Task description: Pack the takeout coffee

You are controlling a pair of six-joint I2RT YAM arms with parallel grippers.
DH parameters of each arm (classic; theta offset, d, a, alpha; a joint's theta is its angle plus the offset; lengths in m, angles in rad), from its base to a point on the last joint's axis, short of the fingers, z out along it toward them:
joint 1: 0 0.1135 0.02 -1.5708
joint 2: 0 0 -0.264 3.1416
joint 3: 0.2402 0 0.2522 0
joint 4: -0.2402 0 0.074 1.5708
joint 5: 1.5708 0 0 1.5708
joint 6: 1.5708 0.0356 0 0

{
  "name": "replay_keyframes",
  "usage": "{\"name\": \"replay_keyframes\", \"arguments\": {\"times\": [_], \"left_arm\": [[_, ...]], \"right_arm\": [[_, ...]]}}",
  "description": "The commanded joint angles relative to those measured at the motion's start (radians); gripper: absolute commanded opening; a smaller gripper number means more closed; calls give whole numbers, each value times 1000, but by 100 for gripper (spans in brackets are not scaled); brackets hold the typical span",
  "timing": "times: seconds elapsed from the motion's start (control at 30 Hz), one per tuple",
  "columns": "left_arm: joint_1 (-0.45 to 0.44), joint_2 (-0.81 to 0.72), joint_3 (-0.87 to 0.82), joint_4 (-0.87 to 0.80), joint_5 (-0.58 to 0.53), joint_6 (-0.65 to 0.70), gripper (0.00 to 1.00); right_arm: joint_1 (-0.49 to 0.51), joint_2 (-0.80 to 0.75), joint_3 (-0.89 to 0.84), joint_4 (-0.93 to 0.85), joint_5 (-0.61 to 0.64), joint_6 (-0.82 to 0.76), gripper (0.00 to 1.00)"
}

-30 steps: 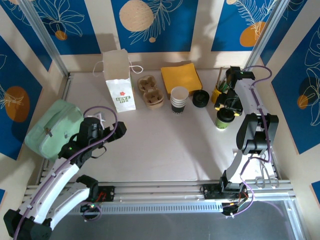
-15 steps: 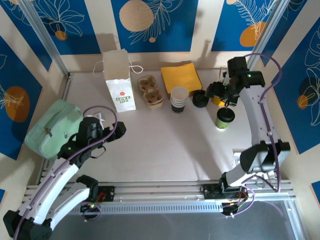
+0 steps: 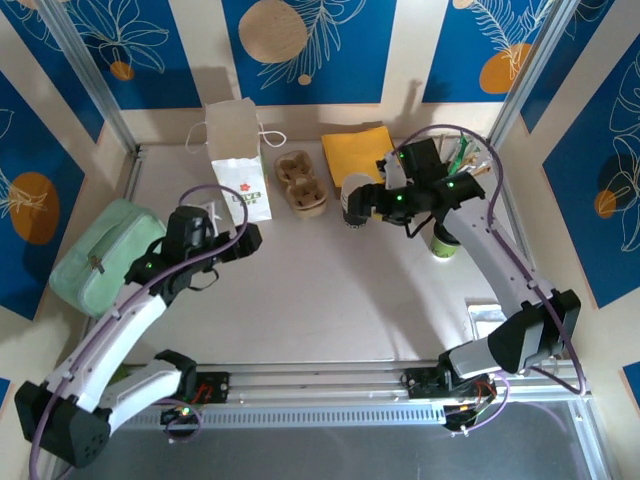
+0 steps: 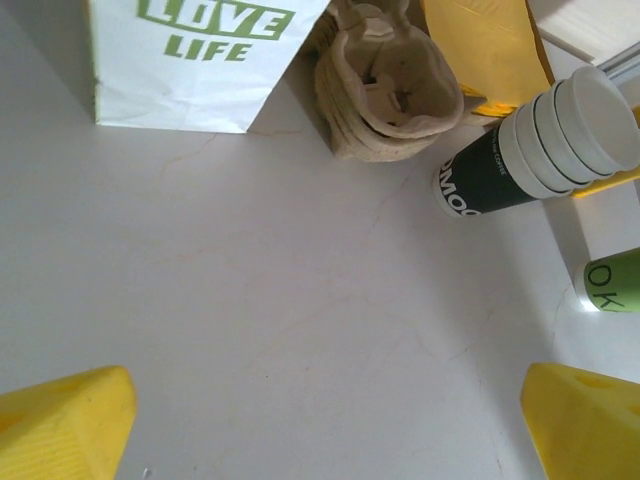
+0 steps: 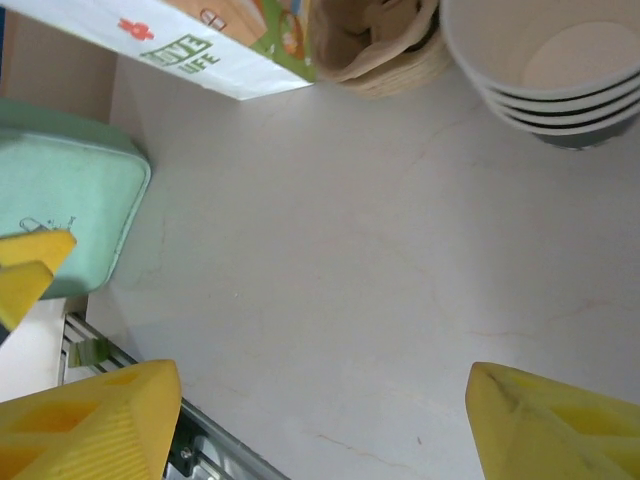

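From above, the packing has not begun: the takeout coffee (image 3: 442, 247) stands on the table (image 3: 330, 290) at the right, well apart from the white paper bag (image 3: 238, 160) at the far left. The right arm crosses over its top, so I cannot tell from here whether the lid is on. The right gripper (image 3: 362, 203) is empty with its fingers apart, just beside the stack of empty cups (image 3: 352, 190). The left gripper (image 3: 248, 243) is also spread and holds nothing; it hangs near the front of the bag. Between bag and coffee along the far side lie the cup carrier (image 3: 302, 183) and the yellow napkins (image 3: 362, 152), and a mint-green pouch (image 3: 105, 258) sits at the left edge. In the left wrist view, the left gripper (image 4: 320, 430) has bare table between its fingertips. The bag (image 4: 190, 60) and the carrier (image 4: 390, 90) are ahead of it, the stack of cups (image 4: 530, 150) to the right, and the green side of the coffee (image 4: 612, 283) at the right edge. In the right wrist view, the right gripper (image 5: 320, 430) is likewise open over bare table. The stack (image 5: 545, 70), the carrier (image 5: 375, 45) and the bag (image 5: 170, 40) lie beyond it, and the pouch (image 5: 60, 210) is at the left. Everything seems left to do: grasp the coffee, carry it past the stack and carrier, which sit in the straight path, and lower it into the bag.
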Motion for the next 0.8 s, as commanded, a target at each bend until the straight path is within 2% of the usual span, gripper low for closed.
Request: {"name": "replay_keyframes", "arguments": {"times": [0.0,0.17,0.33,0.53,0.77], "left_arm": [[11,81,35,85,68,12,94],[-12,246,61,208,137,-69,85],[-90,416,127,280,85,-139,78],[-198,610,253,313,-67,-211,68],[-224,759,389,295,-229,-289,65]], "right_arm": [[23,-43,-66,137,-10,9,76],[30,-85,-210,308,26,2,75],[35,-144,-354,503,96,-4,73],[62,-209,-506,701,169,-24,73],[89,-214,-603,757,246,-50,73]]}}
